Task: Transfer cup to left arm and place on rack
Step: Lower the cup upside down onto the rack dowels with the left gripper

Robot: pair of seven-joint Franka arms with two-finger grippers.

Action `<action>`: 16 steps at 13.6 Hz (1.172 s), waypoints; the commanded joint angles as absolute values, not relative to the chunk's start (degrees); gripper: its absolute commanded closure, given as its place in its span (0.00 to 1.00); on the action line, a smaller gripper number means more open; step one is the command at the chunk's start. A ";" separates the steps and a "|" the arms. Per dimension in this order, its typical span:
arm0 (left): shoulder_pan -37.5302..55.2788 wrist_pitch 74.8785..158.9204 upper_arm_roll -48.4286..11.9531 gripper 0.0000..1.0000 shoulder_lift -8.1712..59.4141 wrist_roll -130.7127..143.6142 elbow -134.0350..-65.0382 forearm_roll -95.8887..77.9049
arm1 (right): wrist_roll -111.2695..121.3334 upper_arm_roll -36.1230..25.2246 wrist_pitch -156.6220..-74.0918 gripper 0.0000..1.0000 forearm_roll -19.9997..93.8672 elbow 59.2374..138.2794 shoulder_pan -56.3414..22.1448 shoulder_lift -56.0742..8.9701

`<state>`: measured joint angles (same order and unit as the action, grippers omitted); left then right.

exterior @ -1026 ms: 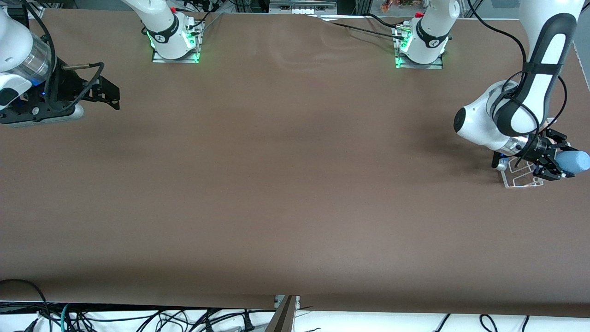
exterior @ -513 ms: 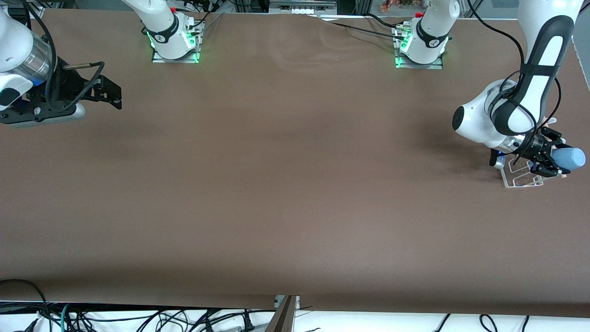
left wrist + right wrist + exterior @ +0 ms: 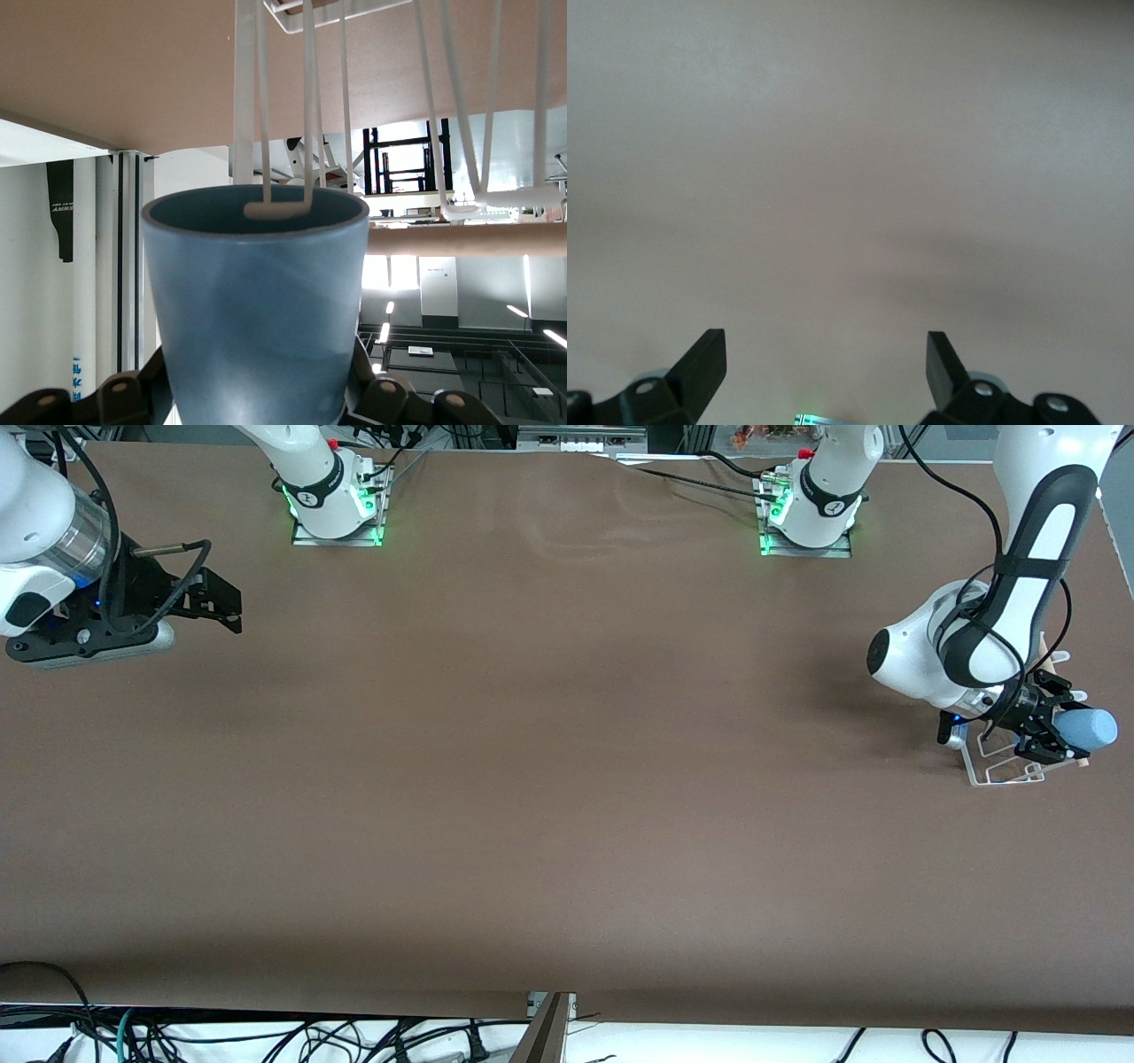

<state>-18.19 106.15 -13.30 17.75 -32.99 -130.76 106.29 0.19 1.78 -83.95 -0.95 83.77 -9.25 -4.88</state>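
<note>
My left gripper [image 3: 1056,735] is shut on the light-blue cup [image 3: 1088,729] and holds it on its side over the white wire rack [image 3: 1005,766] at the left arm's end of the table. In the left wrist view the cup [image 3: 257,301] fills the middle, and a white wire loop of the rack [image 3: 276,209] reaches into its mouth. The rack's pale wooden dowel [image 3: 469,239] runs beside the cup's rim. My right gripper [image 3: 213,602] is open and empty over the table at the right arm's end; its fingertips [image 3: 704,354] show bare brown table between them.
The brown table [image 3: 549,762] stretches between the two arms. The arm bases [image 3: 337,505] stand along the edge farthest from the front camera. Cables hang below the table's near edge [image 3: 266,1036].
My left gripper has moved the cup slightly farther from the front camera and lower onto the rack. My right gripper has drifted a little toward the table's middle.
</note>
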 commanded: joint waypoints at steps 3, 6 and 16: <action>-19.33 106.26 -13.27 1.00 19.07 -30.15 -131.04 110.30 | -0.35 1.76 -83.58 0.00 -0.35 83.41 -9.40 -4.48; -19.60 106.70 -13.10 0.00 19.42 -29.27 -130.61 110.30 | -0.35 1.76 -83.58 0.00 -0.35 83.41 -9.40 -4.48; -18.90 106.44 -18.19 0.00 18.63 -29.88 -124.11 96.18 | -0.44 1.76 -83.58 0.00 -0.35 83.32 -9.40 -4.48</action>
<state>-18.92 106.21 -16.65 19.29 -29.61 -126.57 101.24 0.19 1.78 -83.95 -0.95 83.77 -9.25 -4.88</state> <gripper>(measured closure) 0.000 0.000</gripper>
